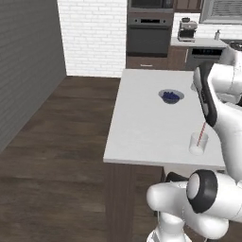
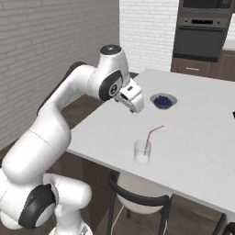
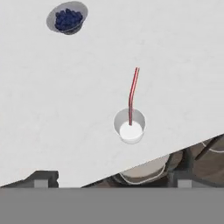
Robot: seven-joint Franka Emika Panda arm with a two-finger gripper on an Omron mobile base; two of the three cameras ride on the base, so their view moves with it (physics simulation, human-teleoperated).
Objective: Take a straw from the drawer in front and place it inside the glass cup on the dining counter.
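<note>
The counter point(image 2: 193, 114) is a long white slab on a dark wood base, running away toward the oven point(image 2: 201, 32) at the far wall. A round-backed chair point(image 2: 137, 193) is tucked under its near edge, just below the cup.

The arm reaches up from the base and bends over the counter's left side, well above the top. The gripper point(image 2: 136, 106) hangs over the counter, apart from the cup and holding nothing visible; whether its fingers are spread or pressed together cannot be told.

A shallow grey bowl point(image 2: 163, 100) of dark berries sits near the middle of the counter, well apart from the cup.

The cup point(image 2: 142, 152) stands upright close to the near edge.

The straw point(image 2: 151, 135) stands inside the cup, leaning, its bent top poking out above the rim.
</note>
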